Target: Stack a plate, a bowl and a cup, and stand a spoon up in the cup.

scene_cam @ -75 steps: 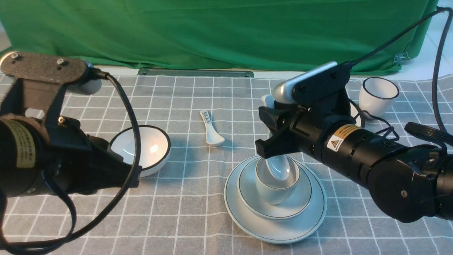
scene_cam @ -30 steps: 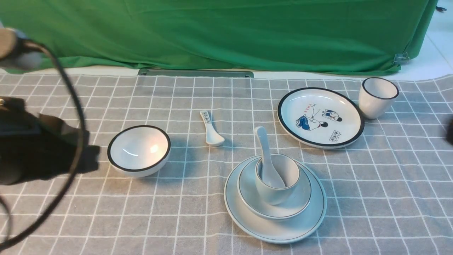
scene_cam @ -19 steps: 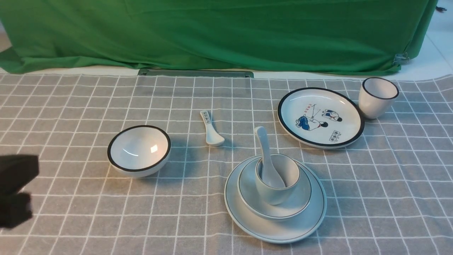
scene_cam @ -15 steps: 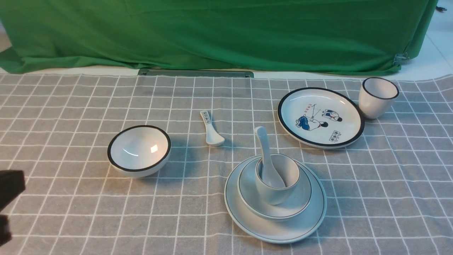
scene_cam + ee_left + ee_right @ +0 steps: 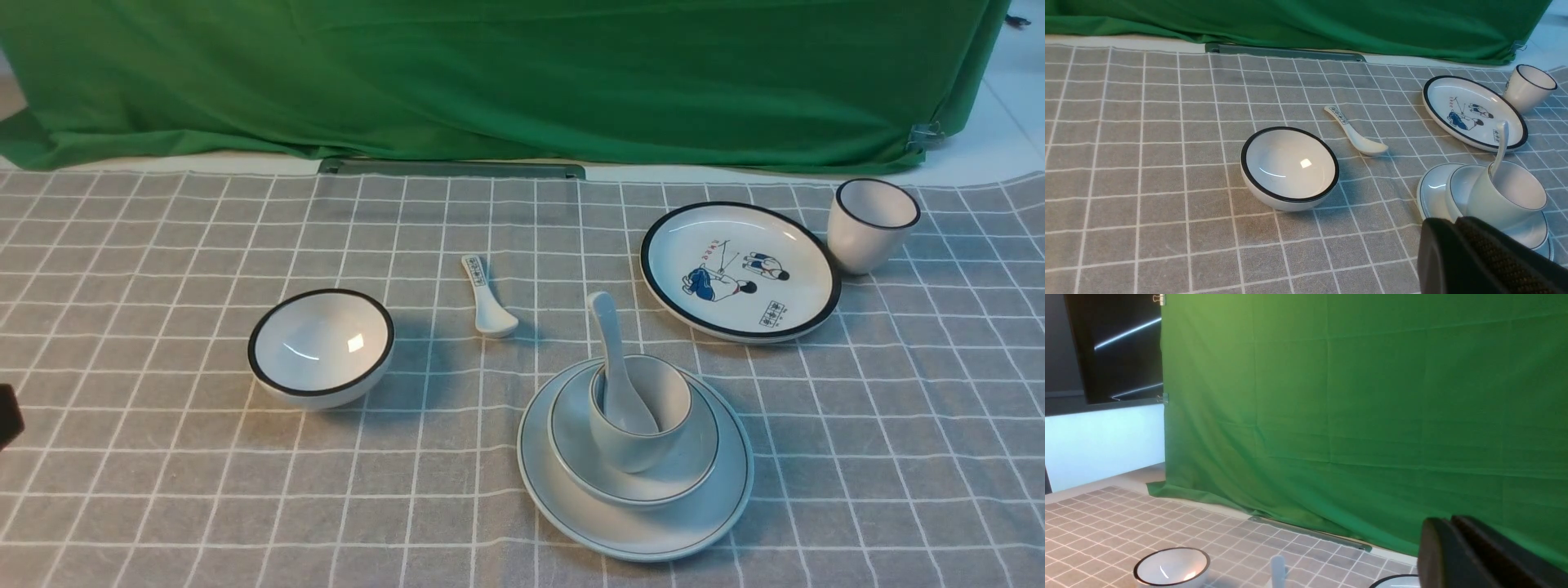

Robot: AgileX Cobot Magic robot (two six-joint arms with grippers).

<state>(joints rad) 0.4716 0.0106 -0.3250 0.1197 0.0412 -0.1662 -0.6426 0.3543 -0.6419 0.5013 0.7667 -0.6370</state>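
**Stacked tableware after withdrawal of the arms.** Both arms have been drawn back since the earlier frames. Of the left arm [image 5: 6, 416] only a dark sliver is left at the edge of the front view, and the right arm is no longer seen there.

The round, glazed, pale grey-white plate, edged with a thin dark line, is laid flat on the tabletop [image 5: 163, 506], which is covered by a grey woven cloth ruled in white squares. The shallow bowl [image 5: 694, 465] is nested on the plate's centre, and the rounded, handleless grey-green cup [image 5: 629, 453] is seated in the bowl. The glossy white ceramic spoon [image 5: 608, 343] is stood in the cup, scoop down, with its handle leaned against the rim.

Left of the plate, a deep black-rimmed bowl [image 5: 321, 347] and a short printed spoon [image 5: 487, 298] are laid. Beyond the plate to the right, a picture plate [image 5: 718, 237] and a black-rimmed cup [image 5: 872, 224] are set.

In the wrist views the jaws of the left gripper [image 5: 1453, 222] are seen pressed together and those of the right gripper [image 5: 1449, 520] slightly open, with nothing held.
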